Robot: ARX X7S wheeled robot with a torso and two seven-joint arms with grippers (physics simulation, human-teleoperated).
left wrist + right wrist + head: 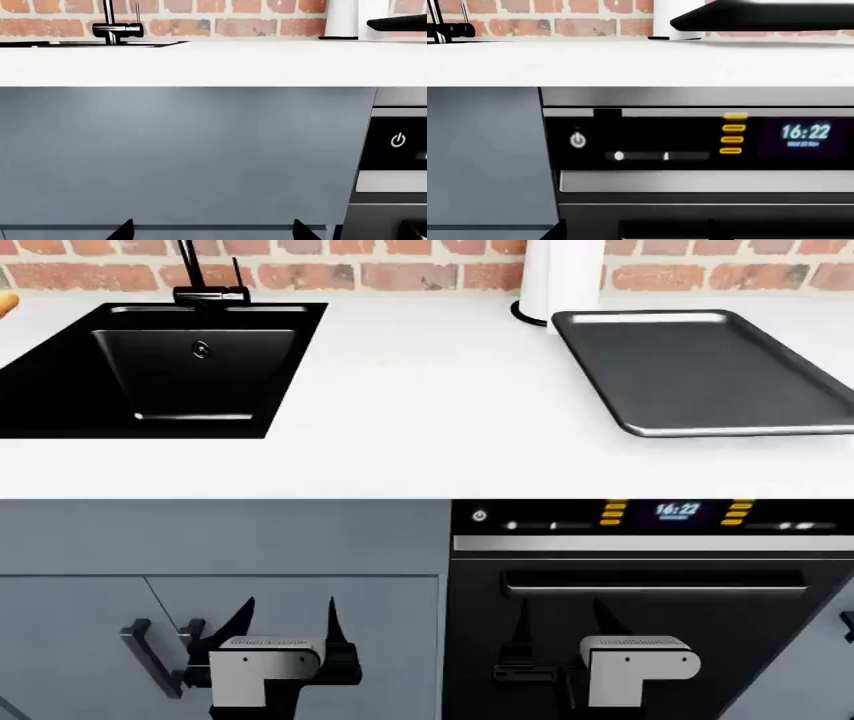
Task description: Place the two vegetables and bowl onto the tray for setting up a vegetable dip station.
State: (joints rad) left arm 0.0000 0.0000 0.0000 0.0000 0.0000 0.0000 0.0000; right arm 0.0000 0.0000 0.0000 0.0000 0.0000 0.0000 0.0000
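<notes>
The dark-grey tray [707,370] lies bare at the back right of the white counter; its edge also shows in the left wrist view [400,22] and the right wrist view [760,17]. A sliver of orange [6,302] at the counter's far left edge may be the carrot. The bowl and the cucumber are out of view. Both grippers hang low, below counter level. My left gripper [287,625] [212,230] is open before the grey cabinet door, holding nothing. My right gripper [565,625] [635,231] is open in front of the oven, also holding nothing.
A black square sink [80,405] with a dark tap [200,285] is set into the counter's left. A tall white cylinder [558,280] stands behind the tray against the brick wall. The oven panel [667,512] and its handle [654,585] face my right arm.
</notes>
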